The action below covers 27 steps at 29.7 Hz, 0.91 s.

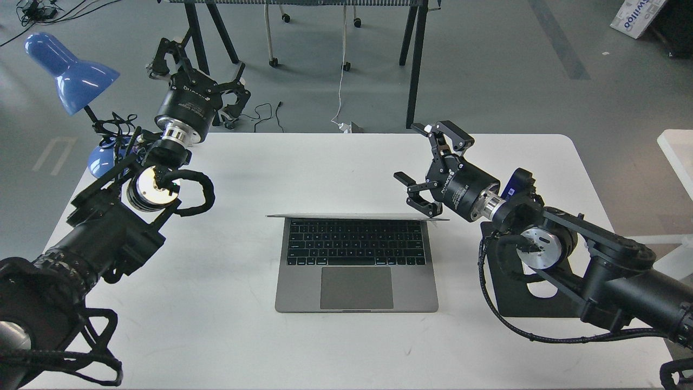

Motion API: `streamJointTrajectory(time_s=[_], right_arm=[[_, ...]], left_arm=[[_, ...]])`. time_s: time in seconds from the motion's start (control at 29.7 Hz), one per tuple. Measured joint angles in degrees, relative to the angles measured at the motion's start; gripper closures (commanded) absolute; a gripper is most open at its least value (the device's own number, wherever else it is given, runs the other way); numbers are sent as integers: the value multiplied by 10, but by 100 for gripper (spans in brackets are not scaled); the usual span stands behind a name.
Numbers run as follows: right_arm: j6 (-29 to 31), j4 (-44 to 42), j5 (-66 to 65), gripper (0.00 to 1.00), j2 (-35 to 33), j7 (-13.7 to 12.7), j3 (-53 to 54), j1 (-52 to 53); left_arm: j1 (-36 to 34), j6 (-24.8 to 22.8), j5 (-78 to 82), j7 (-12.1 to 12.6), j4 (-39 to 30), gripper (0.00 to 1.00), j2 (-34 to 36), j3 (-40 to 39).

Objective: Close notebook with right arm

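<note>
You had the space-grey slim metal laptop (356, 264) lying open mid-worktop (227, 336), its lid edge-on. Your right gripper (419, 162), fingers apart, hovered by the lid's right corner: approach step. Next, I judged, push the lid forward and down. Left gripper (197, 67) was raised, fingers apart.

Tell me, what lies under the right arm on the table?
A black mouse pad lies flat under the right arm, right of the notebook. The arm covers much of the pad, so whether anything rests on it cannot be seen.
</note>
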Motion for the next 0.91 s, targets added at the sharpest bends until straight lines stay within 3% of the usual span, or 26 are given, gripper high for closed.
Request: streamJointTrajectory(time_s=[0.91], right_arm=[[-7,-20,-122,0,24,2,-44,-110]], left_arm=[[0,0,0,0,0,0,-1,0]])
